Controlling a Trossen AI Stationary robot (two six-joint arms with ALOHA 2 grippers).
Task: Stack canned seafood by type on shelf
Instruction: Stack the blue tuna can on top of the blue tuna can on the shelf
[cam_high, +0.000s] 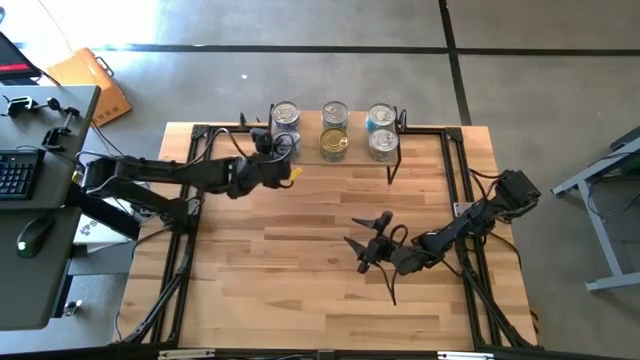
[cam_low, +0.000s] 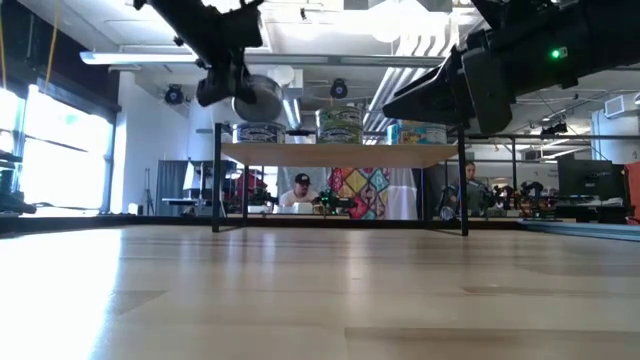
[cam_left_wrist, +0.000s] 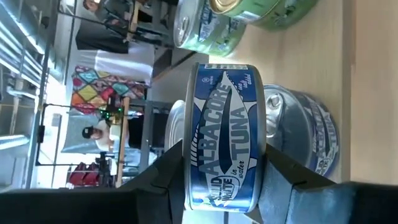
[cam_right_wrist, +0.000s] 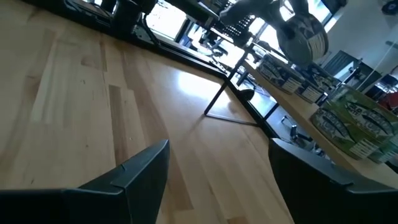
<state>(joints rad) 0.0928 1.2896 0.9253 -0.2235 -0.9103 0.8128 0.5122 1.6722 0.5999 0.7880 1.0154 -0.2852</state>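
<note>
Tuna tin (cam_left_wrist: 225, 137) clamped between left gripper's (cam_left_wrist: 217, 177) fingers (cam_left_wrist: 163, 180).

Two arms (cam_high: 160, 175) work over one table (cam_high: 300, 270), each with one hand: the left hand (cam_high: 283, 150) and the right hand (cam_high: 368, 240). One shelf (cam_high: 420, 130) stands at the far edge. From above, six tins (cam_high: 334, 114) sit on it: two left, two middle, two right. A seventh, a blue tuna tin (cam_left_wrist: 227, 146), is in the left hand.
</note>
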